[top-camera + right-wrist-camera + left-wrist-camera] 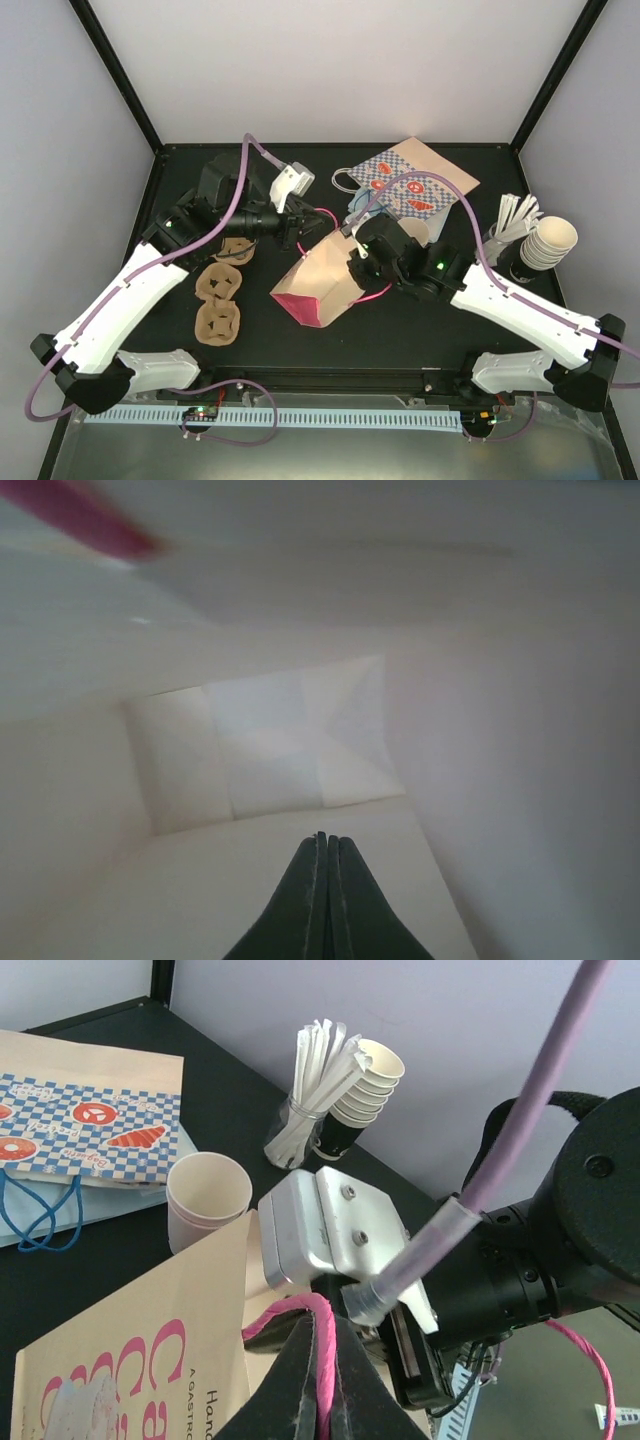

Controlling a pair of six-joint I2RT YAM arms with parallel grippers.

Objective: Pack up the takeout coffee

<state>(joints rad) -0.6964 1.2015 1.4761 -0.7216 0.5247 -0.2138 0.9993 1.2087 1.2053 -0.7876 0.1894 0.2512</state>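
From above, the pink bag [305,290] is held tilted above the worktop [430,340], with the takeout coffee [416,232] just behind the right gripper [352,266], partly hidden by that arm. The left wrist view shows the left gripper [299,232] pinching the bag's pink cord handle [322,214], the cup upright beyond it. The right wrist view shows that gripper inside the bag, fingers pressed together, nothing between.

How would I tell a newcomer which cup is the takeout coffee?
Find the blue-checked paper bag lying flat at the far side of the table. Just off its near edge, beside the pink-lettered bag, stands the takeout coffee. It is a lone upright cup, unlike the nested cup stack by the straws.
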